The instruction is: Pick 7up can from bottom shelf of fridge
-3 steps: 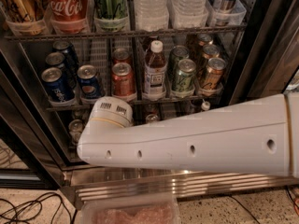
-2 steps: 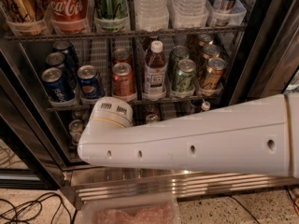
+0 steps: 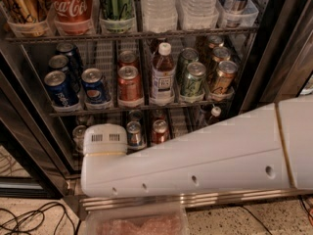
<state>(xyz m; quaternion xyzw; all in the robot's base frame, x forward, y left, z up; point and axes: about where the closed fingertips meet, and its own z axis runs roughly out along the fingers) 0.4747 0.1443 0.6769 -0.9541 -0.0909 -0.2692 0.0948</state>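
Note:
The fridge (image 3: 274,58) stands open in front of me. Its bottom shelf (image 3: 183,121) shows just above my white arm (image 3: 195,160), which crosses the lower picture from the right. Three small silver-topped cans stand there: one at the left (image 3: 78,136), a pale one (image 3: 133,133) and a red one (image 3: 160,131). I cannot tell which of the first two is the 7up can. My gripper is hidden behind the arm's blunt end (image 3: 104,141), low at the shelf's left front.
The middle shelf (image 3: 146,105) holds blue Pepsi cans (image 3: 58,88), red cans (image 3: 129,84), a white-capped bottle (image 3: 163,72) and green cans (image 3: 193,80). Tubs of drinks stand above. A steel base strip (image 3: 146,199), a clear tub (image 3: 137,224) and floor cables (image 3: 29,219) lie below.
The arm's blunt end has dropped lower and a little left, uncovering more of the cans on the bottom shelf. The cans have not moved.

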